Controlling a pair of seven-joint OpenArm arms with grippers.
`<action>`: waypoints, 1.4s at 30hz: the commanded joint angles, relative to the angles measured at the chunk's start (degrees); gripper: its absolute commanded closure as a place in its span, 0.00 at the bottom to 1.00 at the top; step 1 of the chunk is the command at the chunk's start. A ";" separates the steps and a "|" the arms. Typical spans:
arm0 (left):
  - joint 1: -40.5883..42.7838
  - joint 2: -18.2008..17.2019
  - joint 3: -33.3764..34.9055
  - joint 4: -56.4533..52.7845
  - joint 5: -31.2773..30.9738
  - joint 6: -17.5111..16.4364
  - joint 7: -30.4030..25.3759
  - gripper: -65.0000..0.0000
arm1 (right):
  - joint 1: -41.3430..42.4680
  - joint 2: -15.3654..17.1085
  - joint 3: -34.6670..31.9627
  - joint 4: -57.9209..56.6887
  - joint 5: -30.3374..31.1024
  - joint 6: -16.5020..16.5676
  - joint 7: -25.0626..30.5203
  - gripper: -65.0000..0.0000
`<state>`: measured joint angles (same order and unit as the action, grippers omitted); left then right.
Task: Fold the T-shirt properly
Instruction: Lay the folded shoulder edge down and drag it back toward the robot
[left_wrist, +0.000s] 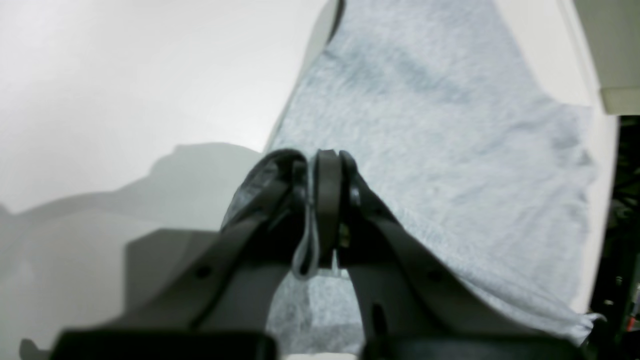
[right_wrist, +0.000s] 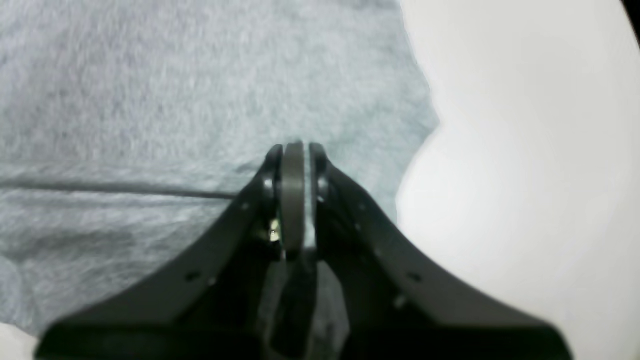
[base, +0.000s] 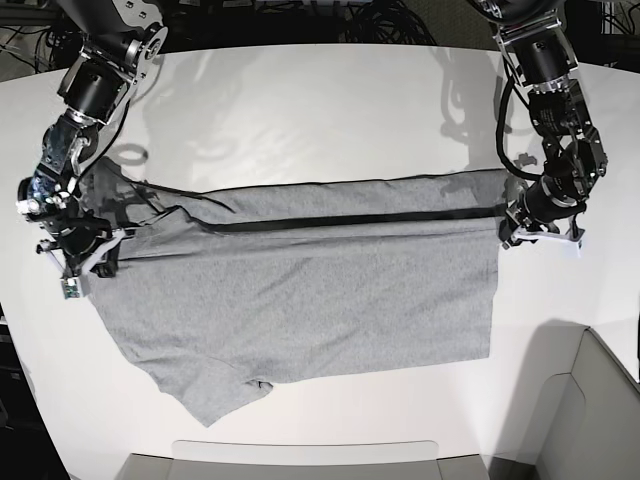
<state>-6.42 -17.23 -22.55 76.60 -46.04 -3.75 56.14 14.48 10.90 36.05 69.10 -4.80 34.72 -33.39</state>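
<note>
While both clamp cloth, left gripper, right gripper, T-shirt half-folded

Both arms are built of black segments joined by silver-metal cylindrical joints, with black cables looped along them. The left gripper and right gripper share matte black, wedge-shaped fingers dotted with small round screw holes, each pair flanking a dark rounded central pad.
</note>
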 joint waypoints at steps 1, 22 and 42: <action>-2.33 -1.18 -0.27 0.98 -0.24 -0.16 -1.41 1.00 | 1.48 0.49 -0.14 -0.05 -0.08 -1.97 3.01 1.00; 2.77 -1.36 -3.87 12.85 -0.77 -0.52 -0.71 0.79 | 0.60 -0.65 3.99 10.06 -0.26 -3.12 5.56 0.61; 3.82 -3.21 18.37 3.18 16.81 -0.34 -0.89 1.00 | -9.16 -2.68 0.12 7.34 -1.22 2.95 -5.95 1.00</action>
<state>-2.46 -20.01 -4.12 79.59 -30.35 -4.71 54.57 3.79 6.79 35.99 75.85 -5.08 37.28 -38.28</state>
